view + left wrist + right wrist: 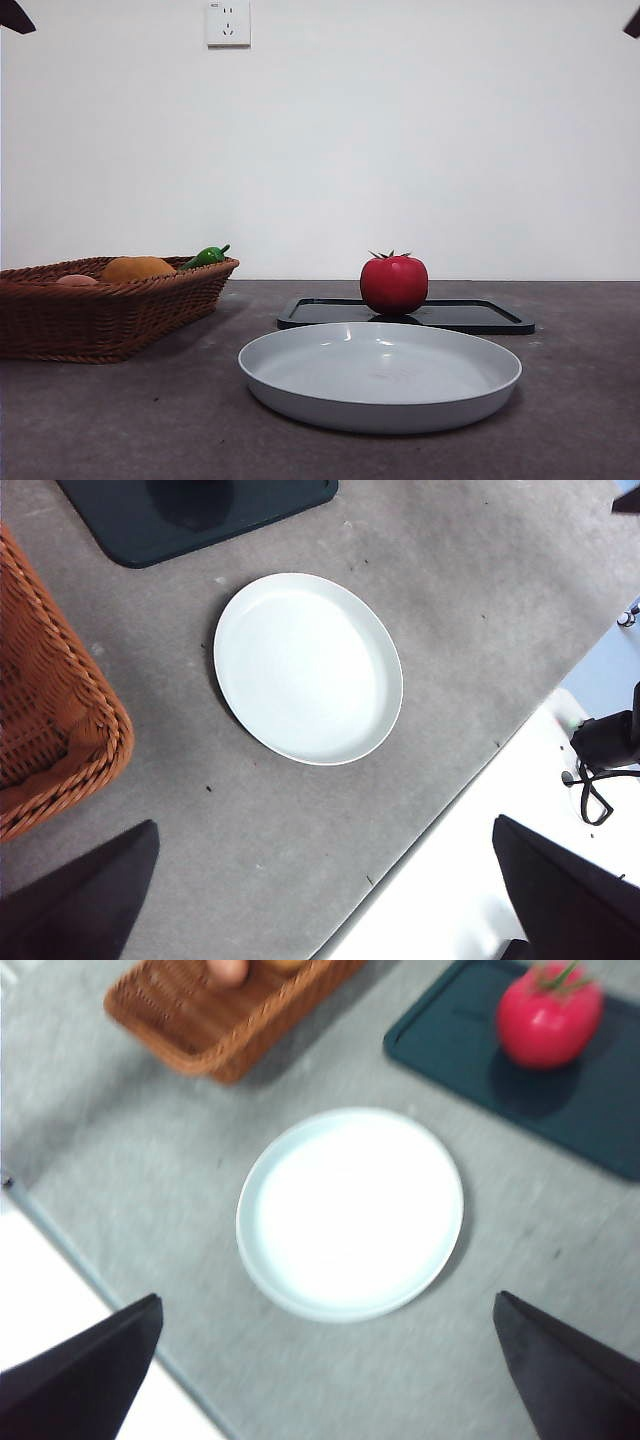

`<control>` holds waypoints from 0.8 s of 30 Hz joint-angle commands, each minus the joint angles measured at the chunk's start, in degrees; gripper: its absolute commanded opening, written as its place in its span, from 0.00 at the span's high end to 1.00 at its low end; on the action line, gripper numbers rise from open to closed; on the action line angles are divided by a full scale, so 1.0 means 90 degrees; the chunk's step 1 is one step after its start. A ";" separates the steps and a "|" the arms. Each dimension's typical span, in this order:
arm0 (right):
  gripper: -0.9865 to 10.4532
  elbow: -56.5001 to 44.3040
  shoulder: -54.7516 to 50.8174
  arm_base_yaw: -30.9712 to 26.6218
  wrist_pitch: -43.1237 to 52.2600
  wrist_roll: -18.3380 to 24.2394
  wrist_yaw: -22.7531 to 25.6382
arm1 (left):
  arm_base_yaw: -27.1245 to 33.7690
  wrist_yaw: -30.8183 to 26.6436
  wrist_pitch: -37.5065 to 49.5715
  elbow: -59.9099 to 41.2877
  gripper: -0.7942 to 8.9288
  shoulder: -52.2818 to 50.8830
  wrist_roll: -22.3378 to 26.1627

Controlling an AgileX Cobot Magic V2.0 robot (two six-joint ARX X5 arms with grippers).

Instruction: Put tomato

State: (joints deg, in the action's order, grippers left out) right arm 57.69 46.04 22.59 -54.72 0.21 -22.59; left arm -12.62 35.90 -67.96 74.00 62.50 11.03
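Note:
The glossy red tomato (394, 283) with a dark green stem stands upright on a flat black tray (470, 316) behind a white plate (380, 375). The plate is empty. In the right wrist view the tomato (549, 1018) sits on the tray (600, 1100) beyond the plate (350, 1212). The left wrist view shows the plate (307, 667) and a corner of the tray (130, 520); the tomato is out of that view. Both grippers hang high above the table, jaws wide apart and empty: the left gripper (325, 895) and the right gripper (325, 1365). Only black tips show at the front view's top corners.
A brown wicker basket (100, 305) stands at the left, holding an orange round fruit (137, 268), a green pepper (206, 257) and a pale item. The basket also shows in the left wrist view (50, 710) and the right wrist view (215, 1010). The table edge runs near both grippers.

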 commanded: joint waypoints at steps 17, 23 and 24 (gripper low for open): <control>0.62 -0.0061 -0.0010 0.0102 -0.0083 -0.0022 -0.0044 | -0.0017 0.0017 0.0022 0.0146 0.51 0.0034 0.0029; 0.87 -0.0061 -0.0010 0.0102 -0.0078 -0.0022 -0.0041 | -0.0017 0.0019 0.0027 0.0146 0.86 0.0034 0.0032; 0.91 -0.0061 -0.0010 0.0102 -0.0078 -0.0022 -0.0041 | -0.0017 0.0019 0.0027 0.0146 0.91 0.0034 0.0029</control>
State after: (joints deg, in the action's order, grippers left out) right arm 56.80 45.58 23.20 -55.90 0.16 -22.72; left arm -12.62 35.92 -67.96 74.00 62.50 11.03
